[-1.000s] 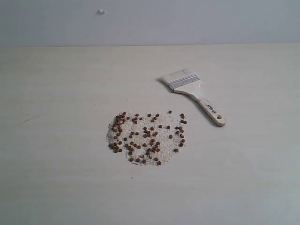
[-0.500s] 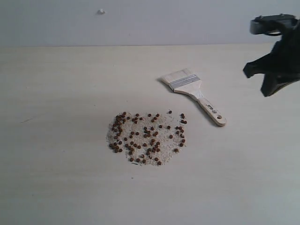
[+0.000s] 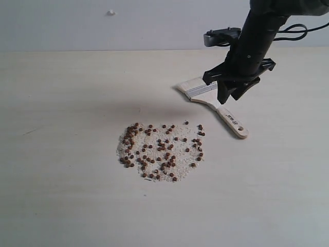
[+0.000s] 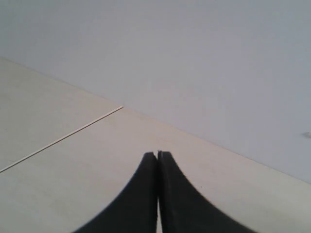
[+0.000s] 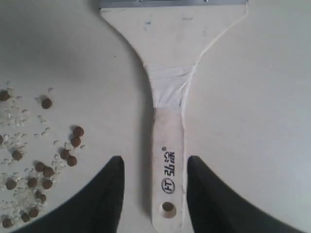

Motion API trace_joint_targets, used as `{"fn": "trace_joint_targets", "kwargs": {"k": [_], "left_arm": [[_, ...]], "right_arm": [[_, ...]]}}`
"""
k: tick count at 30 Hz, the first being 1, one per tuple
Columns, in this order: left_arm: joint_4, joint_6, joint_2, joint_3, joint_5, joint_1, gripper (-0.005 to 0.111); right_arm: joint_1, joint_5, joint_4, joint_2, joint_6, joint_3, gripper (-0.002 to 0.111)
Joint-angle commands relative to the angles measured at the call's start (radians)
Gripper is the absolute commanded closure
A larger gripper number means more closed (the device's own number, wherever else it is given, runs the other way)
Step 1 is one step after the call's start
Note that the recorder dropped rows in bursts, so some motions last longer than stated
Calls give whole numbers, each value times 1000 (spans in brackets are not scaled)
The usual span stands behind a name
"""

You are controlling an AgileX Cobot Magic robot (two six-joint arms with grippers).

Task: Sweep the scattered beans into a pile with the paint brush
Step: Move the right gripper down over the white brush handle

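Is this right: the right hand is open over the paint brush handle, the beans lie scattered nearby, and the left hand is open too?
Not quite. The left hand is shut, not open: the left wrist view shows its fingers pressed together. The rest stands: the right hand is open over the handle of the paint brush, and the beans lie scattered nearby.

**Left end effector idle above bare table**

The left end effector (image 4: 157,154) hangs over a pale table (image 4: 73,170), its two dark fingers pressed together with only a hairline between their tips. A thin straight line (image 4: 63,138) crosses the tabletop to one side. Beyond the table's far edge rises a plain grey wall (image 4: 194,58).
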Motion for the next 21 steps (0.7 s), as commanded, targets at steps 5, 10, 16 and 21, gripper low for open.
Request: {"fn": "trace_joint_targets", "kwargs": {"k": [5, 10, 16, 21], "left_arm": [[-2, -3, -6, 3, -4, -6, 107], [-2, -3, -6, 3, -4, -6, 107], [-2, -3, -6, 3, -4, -6, 107], [-2, -3, -6, 3, -4, -6, 107]], "right_arm": [[2, -44, -15, 82, -27, -43, 61], [2, -72, -15, 101, -51, -43, 61], [2, -100, -7, 110, -62, -43, 61], [2, -109, -6, 112, -67, -43, 61]]}}
